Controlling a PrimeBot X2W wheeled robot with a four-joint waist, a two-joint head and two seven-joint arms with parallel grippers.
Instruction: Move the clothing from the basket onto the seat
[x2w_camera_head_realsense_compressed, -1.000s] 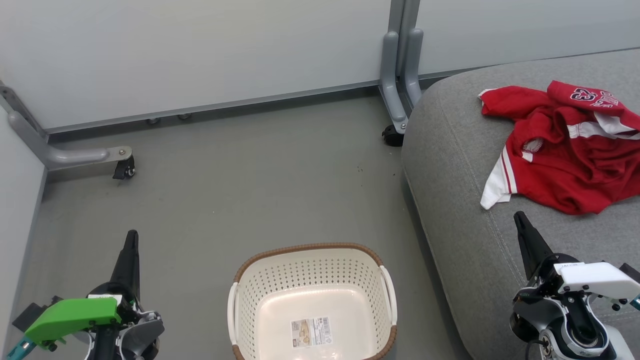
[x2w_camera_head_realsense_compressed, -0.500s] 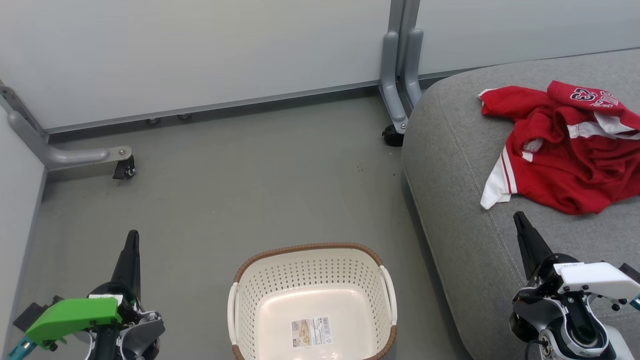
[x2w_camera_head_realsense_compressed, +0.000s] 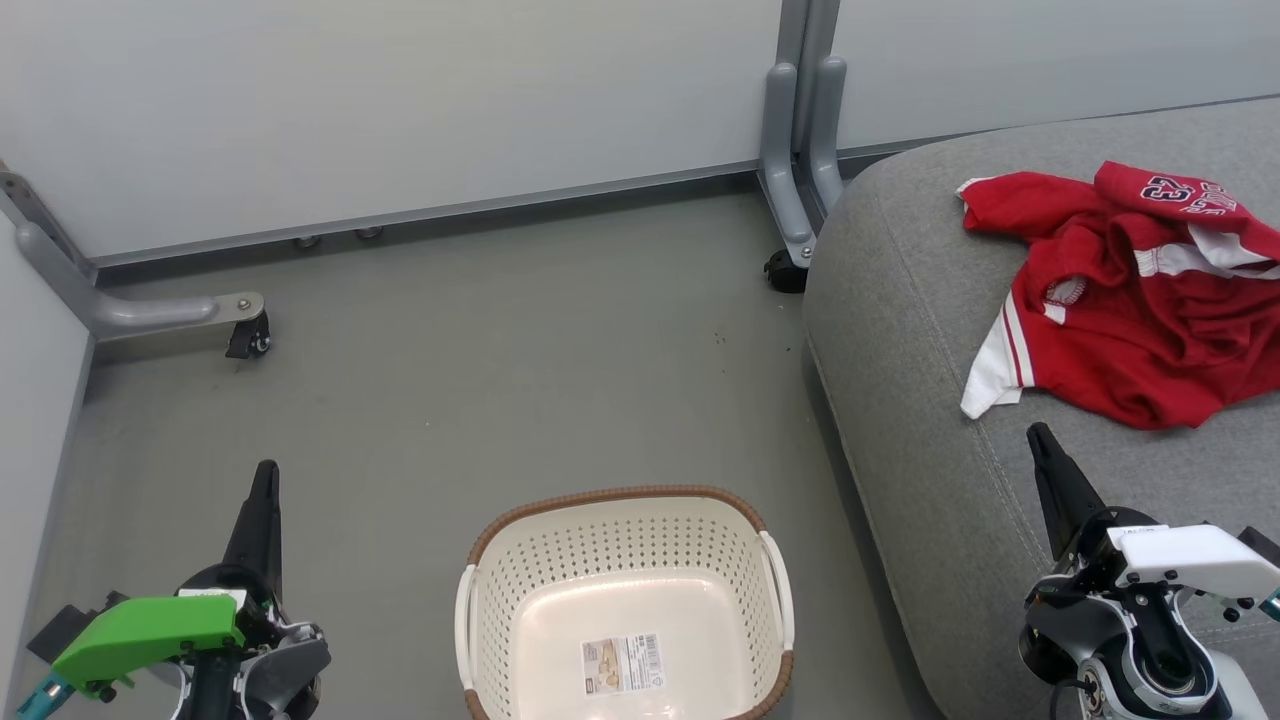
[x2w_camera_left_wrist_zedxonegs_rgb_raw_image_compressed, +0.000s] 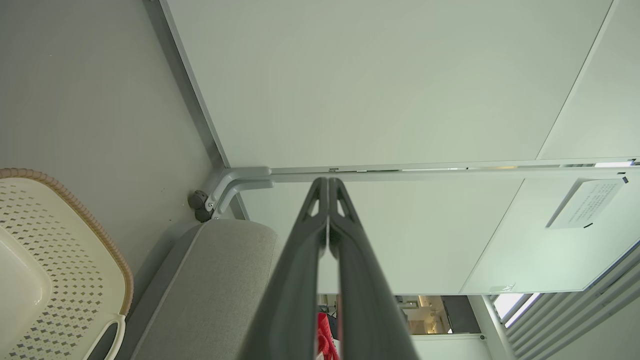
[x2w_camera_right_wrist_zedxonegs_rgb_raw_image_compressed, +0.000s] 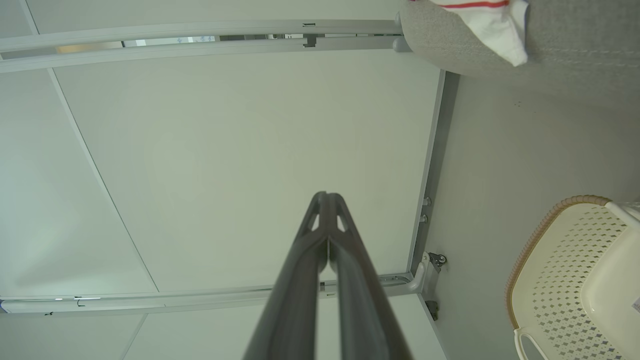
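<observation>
The clothing (x2w_camera_head_realsense_compressed: 1130, 300) lies heaped on the seat (x2w_camera_head_realsense_compressed: 920, 400), and the basket (x2w_camera_head_realsense_compressed: 620, 493) on the floor holds nothing but its label. My left gripper (x2w_camera_head_realsense_compressed: 265, 470) and right gripper (x2w_camera_head_realsense_compressed: 1040, 435) are both pressed together, holding nothing. If I swing the right arm forward, its tip could snag the nearby white sleeve and drag the heap toward the seat's edge. Nothing has moved since a second ago.
</observation>
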